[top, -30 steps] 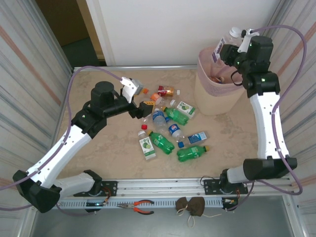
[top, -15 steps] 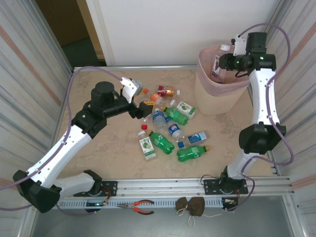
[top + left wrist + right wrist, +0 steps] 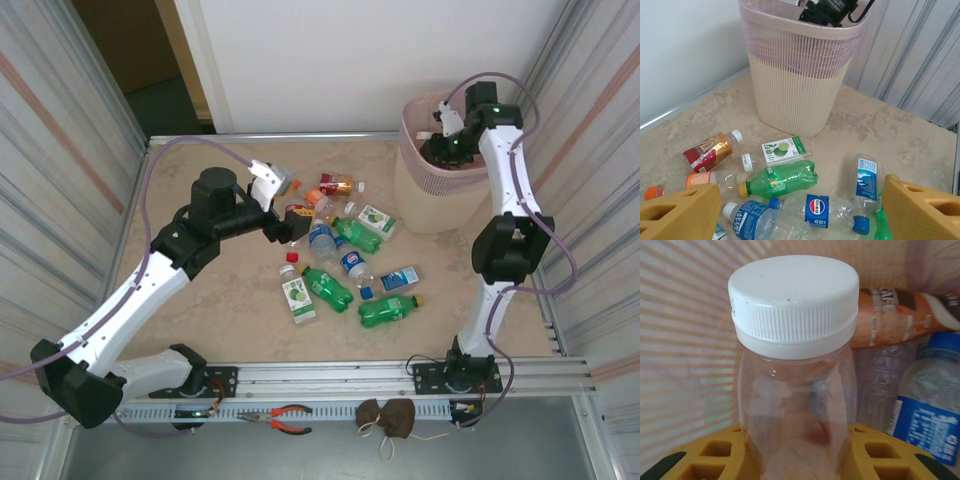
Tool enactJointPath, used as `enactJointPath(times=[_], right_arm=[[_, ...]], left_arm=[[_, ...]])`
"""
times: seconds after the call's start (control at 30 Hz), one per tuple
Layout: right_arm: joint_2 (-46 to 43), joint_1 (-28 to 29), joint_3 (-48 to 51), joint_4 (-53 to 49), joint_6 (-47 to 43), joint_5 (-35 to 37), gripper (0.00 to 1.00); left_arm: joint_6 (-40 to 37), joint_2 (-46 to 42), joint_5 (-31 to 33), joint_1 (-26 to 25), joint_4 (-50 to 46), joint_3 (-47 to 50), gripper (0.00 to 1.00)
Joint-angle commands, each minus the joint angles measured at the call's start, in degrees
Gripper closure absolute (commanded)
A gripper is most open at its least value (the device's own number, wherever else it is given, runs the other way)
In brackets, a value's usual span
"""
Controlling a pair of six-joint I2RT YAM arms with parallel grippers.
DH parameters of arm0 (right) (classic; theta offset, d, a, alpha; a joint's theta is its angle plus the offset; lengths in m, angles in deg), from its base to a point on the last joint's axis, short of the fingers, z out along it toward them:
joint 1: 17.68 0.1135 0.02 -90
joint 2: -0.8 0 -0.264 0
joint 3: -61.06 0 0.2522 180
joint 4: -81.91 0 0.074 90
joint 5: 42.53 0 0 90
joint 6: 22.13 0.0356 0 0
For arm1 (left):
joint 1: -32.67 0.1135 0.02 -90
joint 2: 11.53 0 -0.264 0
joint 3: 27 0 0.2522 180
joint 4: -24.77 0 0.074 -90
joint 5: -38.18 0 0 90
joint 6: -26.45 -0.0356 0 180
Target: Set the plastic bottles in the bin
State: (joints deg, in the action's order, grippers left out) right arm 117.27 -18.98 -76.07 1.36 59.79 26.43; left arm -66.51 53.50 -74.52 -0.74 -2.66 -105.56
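Note:
Several plastic bottles [image 3: 327, 287] lie scattered mid-table, green, clear and brown. My left gripper [image 3: 285, 222] hovers over the pile's left side, open with nothing between its yellow fingers [image 3: 680, 212]. Beneath it lie a Pepsi bottle [image 3: 825, 210], a green bottle [image 3: 780, 180] and a lime-labelled one [image 3: 785, 150]. The pale pink bin [image 3: 440, 200] stands at the back right, and shows as the bin [image 3: 800, 85] in the left wrist view. My right gripper [image 3: 440, 145] is down inside it, shut on a clear white-capped bottle [image 3: 795, 365]. Other bottles [image 3: 930, 410] lie in the bin.
Corrugated walls close in both sides of the table [image 3: 200, 290]. A metal rail [image 3: 330, 375] runs along the near edge. Below it lie orange-handled pliers [image 3: 280, 418] and a brown pouch [image 3: 390, 418].
The right arm has swung its bottle from above the bin's rim down into the bin. The left arm has hardly moved.

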Motion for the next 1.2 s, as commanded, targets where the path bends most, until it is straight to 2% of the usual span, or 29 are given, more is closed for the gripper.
enactJointPath(times=[0.0, 0.3, 0.7, 0.77, 0.87, 1.0, 1.17], right_arm=[[2.7, 0.9, -2.4, -3.0, -2.0, -0.1, 0.66], [9.7, 1.6, -2.5, -4.9, -3.3, -0.3, 0.66], [16.3, 0.5, -2.5, -5.2, -0.2, 5.2, 0.66], [16.2, 0.2, -2.6, -5.2, 0.5, 7.0, 0.63], [14.7, -0.2, -2.6, -4.8, 1.0, 5.1, 0.56], [11.2, -0.2, -2.7, -4.3, 1.8, 2.0, 0.42], [6.4, -0.6, -2.8, -3.7, 3.4, 0.3, 0.37]], left_arm=[[0.8, -0.3, -0.6, 0.0, 1.2, 0.8, 0.16], [1.6, -0.3, -0.6, 0.0, 2.0, 1.8, 0.16], [2.5, -0.6, -0.5, 0.0, 2.3, 2.6, 0.16], [2.6, -0.6, -0.6, 0.1, 2.2, 2.7, 0.17], [2.8, -0.7, -0.4, 0.0, 2.3, 2.7, 0.17], [2.8, -0.8, -0.6, 0.1, 2.2, 2.5, 0.16], [2.8, -1.1, -0.4, 0.1, 2.0, 2.5, 0.17]])
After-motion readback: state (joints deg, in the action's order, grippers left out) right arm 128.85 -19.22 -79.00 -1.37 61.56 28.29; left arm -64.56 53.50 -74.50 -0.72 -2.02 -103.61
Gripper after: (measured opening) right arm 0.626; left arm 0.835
